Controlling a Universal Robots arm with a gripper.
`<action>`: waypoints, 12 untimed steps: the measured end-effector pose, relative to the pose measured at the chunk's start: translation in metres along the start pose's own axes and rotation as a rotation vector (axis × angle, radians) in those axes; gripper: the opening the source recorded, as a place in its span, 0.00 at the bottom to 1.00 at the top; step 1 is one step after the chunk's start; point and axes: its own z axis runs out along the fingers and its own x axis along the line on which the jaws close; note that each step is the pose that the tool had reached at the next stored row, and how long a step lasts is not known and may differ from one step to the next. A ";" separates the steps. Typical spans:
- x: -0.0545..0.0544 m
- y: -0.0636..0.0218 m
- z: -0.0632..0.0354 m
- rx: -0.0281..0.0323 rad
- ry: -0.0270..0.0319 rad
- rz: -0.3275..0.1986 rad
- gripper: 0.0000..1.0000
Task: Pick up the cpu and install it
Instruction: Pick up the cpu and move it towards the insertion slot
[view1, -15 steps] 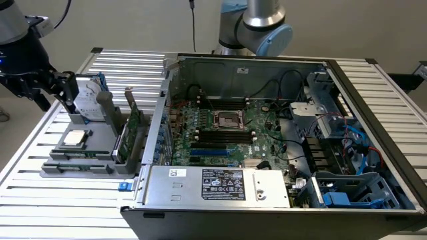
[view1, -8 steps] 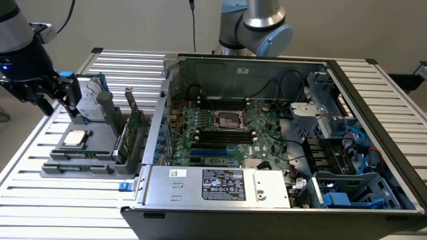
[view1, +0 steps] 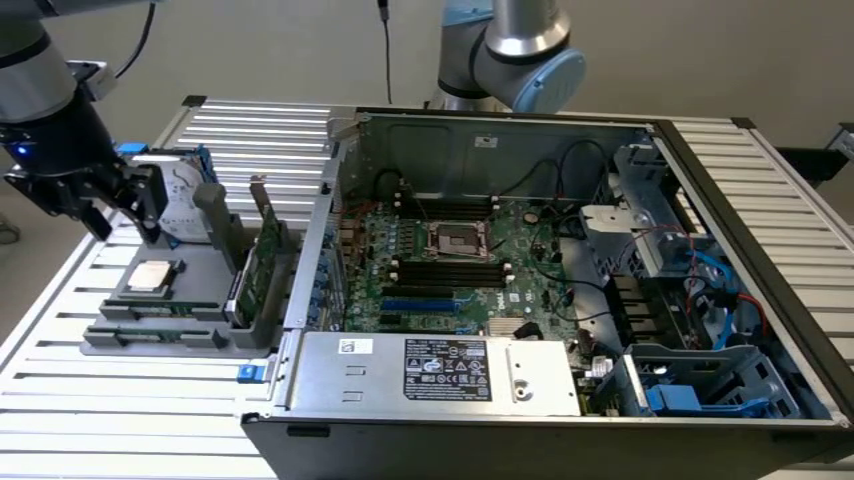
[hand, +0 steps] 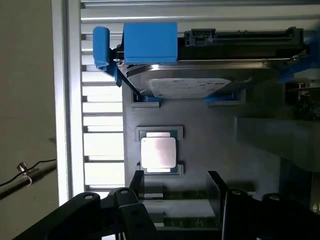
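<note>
The cpu (view1: 151, 275) (hand: 158, 152), a small flat square chip with a silvery top, lies in its recess on the grey holder tray (view1: 187, 335) at the exterior view's left. My gripper (view1: 123, 222) (hand: 176, 189) hangs open above the tray, a little off the chip toward the tray's outer edge, with nothing between its black fingers (hand: 137, 186). The square metal socket frame (view1: 458, 240) with a dark centre sits on the green motherboard inside the open computer case (view1: 441, 385).
A silver labelled hard drive (view1: 180, 195) (hand: 195, 86) with blue handles stands at the tray's far end, close behind my gripper. An upright circuit card stands in the tray's side next to the case wall. A second arm's base (view1: 514, 55) rises behind the case.
</note>
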 end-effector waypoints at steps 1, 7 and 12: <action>0.001 -0.0001 0.0018 -0.0001 0.0002 -0.006 0.62; 0.002 -0.0007 0.0124 0.0001 0.0016 -0.031 0.62; 0.002 -0.0011 0.0215 0.0001 0.0023 -0.046 0.69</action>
